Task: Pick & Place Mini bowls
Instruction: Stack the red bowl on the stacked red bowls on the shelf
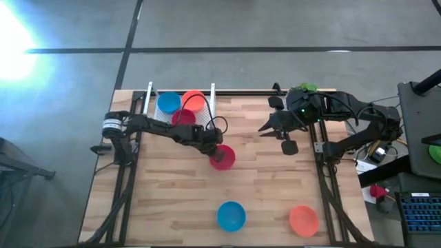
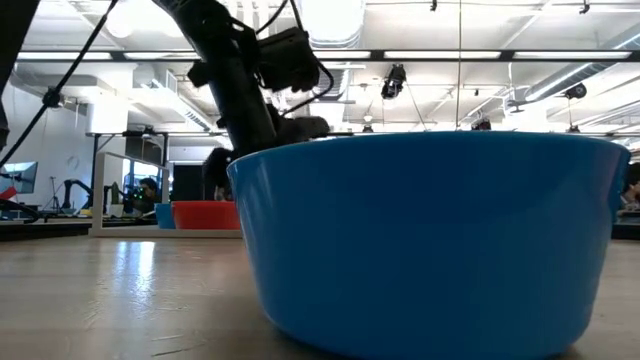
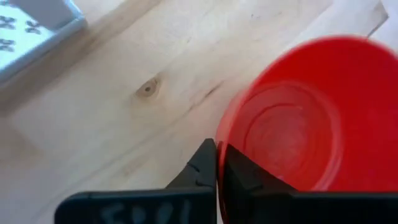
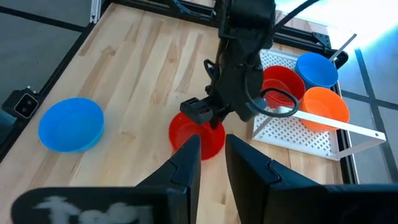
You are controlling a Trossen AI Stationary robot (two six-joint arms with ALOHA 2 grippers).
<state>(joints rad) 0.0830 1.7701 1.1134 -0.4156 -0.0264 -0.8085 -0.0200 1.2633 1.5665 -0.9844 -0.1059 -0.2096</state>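
The table point(image 1: 172, 200) is pale wooden planking with visible grain and a knot. Near its middle sits a smooth, glossy red bowl point(image 1: 222, 157), round and shallow. The left gripper point(image 1: 213, 149) is pinched on that bowl's rim, its two dark fingers pressed together with the thin plastic wall between them; the left arm reaches out low from the table's left edge, past a white perforated tray point(image 1: 180, 109). That tray holds a blue bowl point(image 1: 167, 103), an orange bowl point(image 1: 193, 101) and another red bowl point(image 1: 183, 117). A second blue bowl point(image 1: 231, 215) and second orange bowl point(image 1: 304, 220) lie apart along the opposite edge. The right gripper point(image 1: 272, 128) hovers at the right side, fingers slightly apart, holding nothing.
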